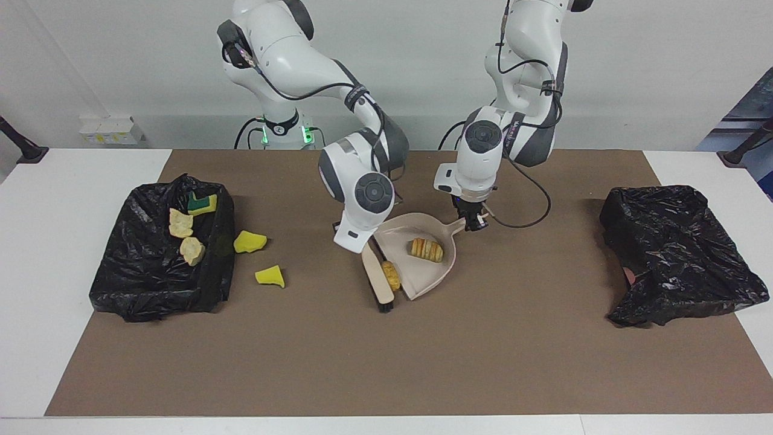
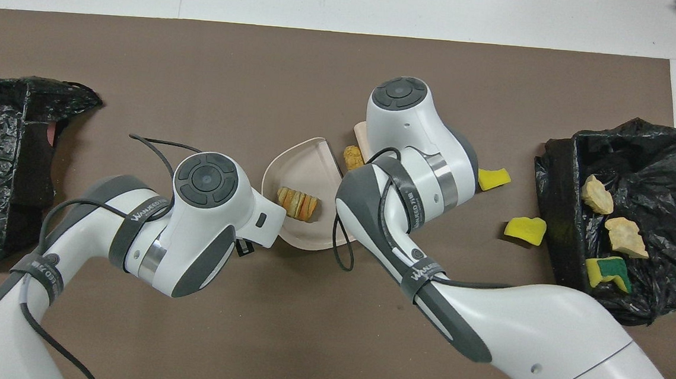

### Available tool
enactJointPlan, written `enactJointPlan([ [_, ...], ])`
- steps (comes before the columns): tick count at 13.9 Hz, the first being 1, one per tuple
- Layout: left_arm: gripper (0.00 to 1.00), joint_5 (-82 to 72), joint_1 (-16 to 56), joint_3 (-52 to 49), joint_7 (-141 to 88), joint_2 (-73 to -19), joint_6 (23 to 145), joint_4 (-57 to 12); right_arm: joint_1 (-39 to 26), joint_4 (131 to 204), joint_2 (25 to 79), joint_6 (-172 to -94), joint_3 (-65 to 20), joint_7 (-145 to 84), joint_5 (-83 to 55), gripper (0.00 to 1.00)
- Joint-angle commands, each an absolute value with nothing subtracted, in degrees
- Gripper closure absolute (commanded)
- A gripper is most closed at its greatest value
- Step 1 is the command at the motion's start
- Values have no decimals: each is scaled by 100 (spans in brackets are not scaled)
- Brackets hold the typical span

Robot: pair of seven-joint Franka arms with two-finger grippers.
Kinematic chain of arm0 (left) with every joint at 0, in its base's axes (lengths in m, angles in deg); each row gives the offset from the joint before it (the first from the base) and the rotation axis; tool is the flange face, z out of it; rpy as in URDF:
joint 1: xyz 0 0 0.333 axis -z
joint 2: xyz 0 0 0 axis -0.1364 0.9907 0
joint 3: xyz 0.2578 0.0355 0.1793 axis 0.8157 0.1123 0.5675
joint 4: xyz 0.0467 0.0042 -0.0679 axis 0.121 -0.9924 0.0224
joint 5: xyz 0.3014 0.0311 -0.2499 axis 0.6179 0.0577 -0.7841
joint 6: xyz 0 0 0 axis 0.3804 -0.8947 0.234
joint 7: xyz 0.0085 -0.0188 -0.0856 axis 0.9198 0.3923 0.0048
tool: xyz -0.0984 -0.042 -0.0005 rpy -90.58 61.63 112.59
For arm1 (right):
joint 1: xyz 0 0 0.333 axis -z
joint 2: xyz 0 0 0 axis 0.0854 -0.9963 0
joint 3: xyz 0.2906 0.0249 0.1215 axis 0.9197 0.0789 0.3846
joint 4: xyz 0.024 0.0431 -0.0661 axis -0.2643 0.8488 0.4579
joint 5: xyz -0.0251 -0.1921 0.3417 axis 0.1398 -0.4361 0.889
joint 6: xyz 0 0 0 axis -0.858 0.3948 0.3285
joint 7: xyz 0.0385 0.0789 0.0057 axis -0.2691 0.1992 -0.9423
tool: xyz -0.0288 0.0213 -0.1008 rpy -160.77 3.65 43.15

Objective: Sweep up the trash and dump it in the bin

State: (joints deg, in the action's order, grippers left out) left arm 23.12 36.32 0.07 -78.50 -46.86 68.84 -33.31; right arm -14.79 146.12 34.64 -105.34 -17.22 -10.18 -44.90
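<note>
Seven pieces of trash to account for: three already in the black-lined bin (image 1: 121, 272) at the right arm's end of the table, namely two pale lumps (image 1: 180, 222) and a green-backed sponge (image 1: 202, 203); two yellow sponge chunks (image 1: 249, 241) loose on the brown mat (image 1: 386, 362), just beside that bin; one ridged bread lump (image 1: 426, 249) inside the dustpan (image 1: 435, 272); one golden lump (image 1: 392, 275) right at the pan's open lip, pressed against the brush (image 1: 375, 278).

Mid-sweep, by the look of it. Holds the brush by its upper handle in the right gripper (image 1: 362, 244), jaws closed on it though tucked under the wrist in both views. Holds the dustpan by its handle in the left gripper (image 1: 475, 222), jaws pinched narrow around that handle, pan flat on the mat near the table's middle, mouth turned toward the brush.

Next, probably: push the brush a little further into the pan's mouth to roll the golden lump over the lip, keeping the pan pressed down against any slip underneath. Then either carry the loaded pan level to the bin and tip it, or go back for the two sponge chunks first. Calls for a steady, level left grip, to avoid spilling both lumps out of the mouth. Golden lump over the lip or just short of it: cannot tell.
</note>
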Motion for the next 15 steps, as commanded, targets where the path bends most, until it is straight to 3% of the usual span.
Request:
enactJointPlan([
  [1,100,2289,3693,33,-7899,-4637,7558,-3610,-1487,14835,3766,-10292,-1682,-1032,-3967,100],
  [6,100,2281,3491,33,-8435,-4584,7894,-3645,-1181,14913,4451,-9449,-1726,-962,-3816,100],
  [9,100,2289,3482,42,-8488,-4541,7806,-3549,-505,15438,5031,-9078,-1744,-805,-3903,100],
  [15,100,2816,3605,33,-8374,-4523,6560,-2917,234,17783,6129,-10999,-1744,-329,-5001,100],
])
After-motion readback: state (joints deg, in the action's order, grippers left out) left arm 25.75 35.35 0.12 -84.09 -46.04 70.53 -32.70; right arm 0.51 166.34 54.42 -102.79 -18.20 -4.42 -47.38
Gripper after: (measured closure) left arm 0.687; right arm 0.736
